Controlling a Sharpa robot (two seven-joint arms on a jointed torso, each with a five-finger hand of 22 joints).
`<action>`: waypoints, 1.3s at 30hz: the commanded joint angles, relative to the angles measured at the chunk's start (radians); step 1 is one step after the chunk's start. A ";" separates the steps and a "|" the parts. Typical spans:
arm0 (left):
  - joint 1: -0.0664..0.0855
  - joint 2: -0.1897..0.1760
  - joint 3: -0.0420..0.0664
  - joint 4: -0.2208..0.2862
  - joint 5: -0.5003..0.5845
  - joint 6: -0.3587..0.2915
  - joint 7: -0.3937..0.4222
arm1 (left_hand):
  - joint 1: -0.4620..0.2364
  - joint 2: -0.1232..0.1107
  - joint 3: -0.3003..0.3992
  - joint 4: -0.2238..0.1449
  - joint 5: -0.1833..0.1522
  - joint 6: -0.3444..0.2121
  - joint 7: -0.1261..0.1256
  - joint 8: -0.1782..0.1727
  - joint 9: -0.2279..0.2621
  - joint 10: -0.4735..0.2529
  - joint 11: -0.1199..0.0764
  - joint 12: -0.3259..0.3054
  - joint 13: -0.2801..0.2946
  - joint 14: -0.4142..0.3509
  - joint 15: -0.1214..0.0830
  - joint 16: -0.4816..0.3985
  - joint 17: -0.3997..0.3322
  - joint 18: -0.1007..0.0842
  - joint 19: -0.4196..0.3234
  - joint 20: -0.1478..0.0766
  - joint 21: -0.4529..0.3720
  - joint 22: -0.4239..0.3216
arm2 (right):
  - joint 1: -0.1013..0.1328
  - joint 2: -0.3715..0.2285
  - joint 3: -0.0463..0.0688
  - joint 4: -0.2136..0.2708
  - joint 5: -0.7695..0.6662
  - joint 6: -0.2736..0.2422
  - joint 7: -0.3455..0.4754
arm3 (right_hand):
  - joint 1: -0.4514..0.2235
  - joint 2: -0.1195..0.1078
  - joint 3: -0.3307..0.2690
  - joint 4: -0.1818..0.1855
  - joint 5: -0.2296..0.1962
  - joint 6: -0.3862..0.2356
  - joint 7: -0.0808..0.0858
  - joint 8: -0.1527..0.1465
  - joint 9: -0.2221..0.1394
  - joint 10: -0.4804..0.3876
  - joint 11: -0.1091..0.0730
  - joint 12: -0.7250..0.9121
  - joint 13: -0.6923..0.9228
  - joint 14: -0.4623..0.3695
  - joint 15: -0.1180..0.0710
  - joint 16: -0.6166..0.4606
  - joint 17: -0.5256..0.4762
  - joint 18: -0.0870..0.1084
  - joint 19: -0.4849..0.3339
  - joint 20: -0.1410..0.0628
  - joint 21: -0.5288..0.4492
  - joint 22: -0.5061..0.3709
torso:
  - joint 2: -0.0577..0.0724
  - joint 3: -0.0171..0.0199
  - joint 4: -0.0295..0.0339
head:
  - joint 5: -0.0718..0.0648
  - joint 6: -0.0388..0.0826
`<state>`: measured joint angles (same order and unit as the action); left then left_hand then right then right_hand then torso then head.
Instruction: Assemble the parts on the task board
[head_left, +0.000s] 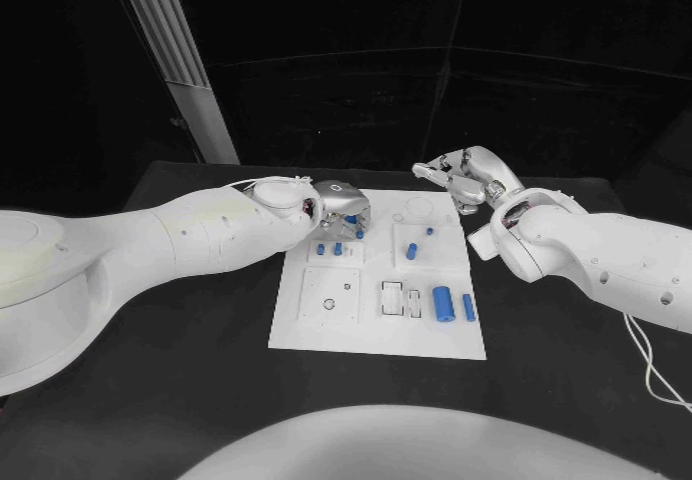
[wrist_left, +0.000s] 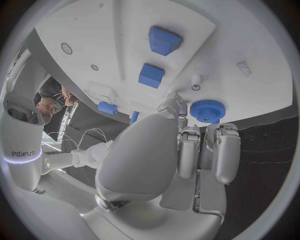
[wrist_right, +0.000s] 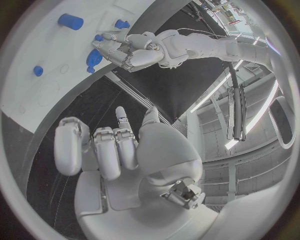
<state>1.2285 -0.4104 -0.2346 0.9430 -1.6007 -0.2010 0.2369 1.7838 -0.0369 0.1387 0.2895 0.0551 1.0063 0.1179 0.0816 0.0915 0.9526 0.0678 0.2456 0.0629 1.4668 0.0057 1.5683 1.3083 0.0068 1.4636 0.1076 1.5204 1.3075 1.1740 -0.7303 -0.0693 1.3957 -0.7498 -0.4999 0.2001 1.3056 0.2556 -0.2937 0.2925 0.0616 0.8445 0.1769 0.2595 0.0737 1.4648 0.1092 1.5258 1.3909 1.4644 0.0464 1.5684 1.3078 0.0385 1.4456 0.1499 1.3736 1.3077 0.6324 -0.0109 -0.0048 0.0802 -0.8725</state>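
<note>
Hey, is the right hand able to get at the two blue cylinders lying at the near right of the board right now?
Probably yes. The right hand hovers past the task board's far right corner holding nothing, and nothing covers the blue cylinders.

A black table spreads across the lower scene, its dark surface running out to every side. A pale ribbed column rises behind its far left corner. Thin white cables trail over the table's right side.
</note>
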 joint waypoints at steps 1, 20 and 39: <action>0.000 0.003 -0.001 -0.001 -0.005 0.021 -0.010 | -0.008 -0.001 0.005 0.000 -0.004 0.006 0.003 0.004 -0.002 0.007 0.002 0.001 -0.002 0.104 0.006 0.002 0.263 0.009 0.066 0.001 -0.002 0.241 | 0.002 -0.001 0.001 0.002 0.004 0.006 0.001 | 0.006 0.008 -0.006 -0.002 0.004 -0.005 -0.001 -0.001 -0.002 0.045 -0.009 -0.004 0.124 0.106 -0.008 0.002 0.263 0.014 -0.002 -0.003 -0.006 0.177 | 0.000 0.0000 0.0007 | -0.001 0.000; -0.002 0.017 -0.001 -0.005 -0.005 0.033 -0.016 | -0.014 -0.008 0.022 -0.003 -0.005 0.017 0.008 -0.001 -0.007 0.031 0.008 -0.008 -0.001 0.104 0.015 0.002 0.263 0.008 0.069 0.007 0.001 0.243 | 0.002 0.002 0.001 0.002 0.004 0.010 -0.001 | 0.006 0.008 -0.006 -0.002 0.004 -0.005 -0.001 -0.001 -0.002 0.045 -0.009 -0.004 0.124 0.106 -0.008 0.002 0.263 0.014 -0.002 -0.003 -0.006 0.177 | 0.000 -0.0001 0.0000 | -0.001 0.000; -0.002 0.013 0.000 -0.005 -0.005 0.047 -0.022 | -0.003 -0.023 0.038 -0.003 -0.005 0.019 0.019 -0.007 -0.012 0.041 0.018 -0.021 -0.003 0.104 0.023 0.002 0.263 0.007 0.072 0.013 0.005 0.245 | 0.002 0.003 0.001 0.001 0.007 0.012 -0.001 | 0.006 0.009 -0.007 -0.002 0.004 -0.004 -0.001 0.000 -0.002 0.044 -0.009 -0.005 0.123 0.106 -0.008 0.002 0.263 0.014 -0.003 -0.003 -0.008 0.176 | 0.000 -0.0002 0.0008 | -0.001 0.000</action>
<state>1.2292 -0.3963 -0.2325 0.9391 -1.5998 -0.1842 0.2362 1.7784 -0.0550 0.1705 0.2881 0.0551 1.0276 0.1319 0.0775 0.0803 0.9936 0.0803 0.2288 0.0613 1.4671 0.0201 1.5683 1.3080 0.0067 1.4672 0.1112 1.5239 1.3075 1.1740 -0.7282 -0.0693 1.3958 -0.7463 -0.4945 0.1951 1.3095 0.2594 -0.2965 0.2896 0.0616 0.8445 0.1769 0.2595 0.0738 1.4648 0.1092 1.5246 1.4110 1.4670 0.0448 1.5684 1.3075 0.0385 1.4456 0.1499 1.3695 1.3075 0.6323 -0.0109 -0.0047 0.0792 -0.8725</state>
